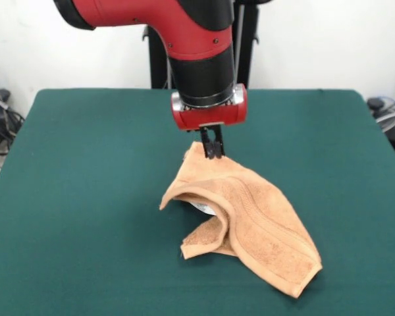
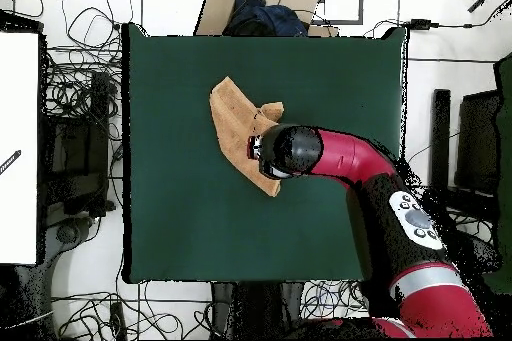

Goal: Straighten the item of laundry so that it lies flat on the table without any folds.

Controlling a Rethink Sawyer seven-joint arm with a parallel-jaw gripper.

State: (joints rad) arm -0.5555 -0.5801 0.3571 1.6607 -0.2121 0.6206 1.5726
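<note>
The peach-orange towel (image 1: 250, 217) lies crumpled and folded over on the dark green table (image 1: 85, 197), right of centre in the front view. One corner is pointing away from the front camera. My gripper (image 1: 212, 150) hangs from the red and black arm and is shut above the towel. A fold curls under at the towel's front, and a white tag (image 1: 201, 205) peeks from under the raised edge. In the overhead view the towel (image 2: 232, 122) lies above centre, and the arm's wrist (image 2: 290, 152) hides the gripper's fingers.
The robot's pedestal (image 1: 159, 66) stands beyond the table's far edge. Cables and black equipment (image 2: 75, 147) lie on the floor around the table. A cardboard box (image 2: 255, 2) sits past the table's top edge in the overhead view.
</note>
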